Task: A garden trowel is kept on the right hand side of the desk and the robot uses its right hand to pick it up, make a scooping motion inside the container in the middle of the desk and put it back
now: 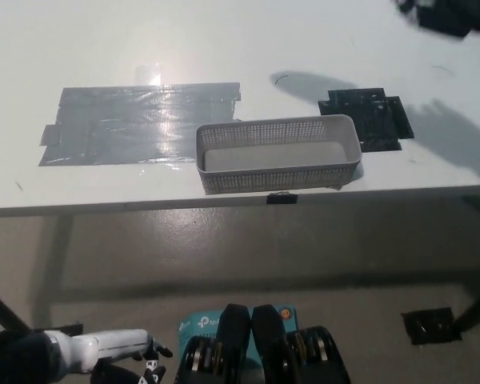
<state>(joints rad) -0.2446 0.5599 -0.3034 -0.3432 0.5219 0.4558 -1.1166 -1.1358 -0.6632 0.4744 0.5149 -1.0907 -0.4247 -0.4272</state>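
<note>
- Right hand (452, 16): blurred black shape, cut off at the top-right corner; grip cannot be told.
- Trowel: not discernible.
- Container (280, 176): mid desk (224, 48), near its front edge.
- Left hand (140, 358): lower left, cropped; state unclear.

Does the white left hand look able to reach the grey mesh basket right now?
Probably not directly: the white left hand hangs below the white desk edge; the grey mesh basket sits uncovered.

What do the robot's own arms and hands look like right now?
The left arm has a smooth white tubular forearm cover, with a rounded black segment behind it. The left hand mixes black parts with small white pieces. The right hand shows only as a blurred, solid black shape at the top right; no markings or cables are visible.
</note>
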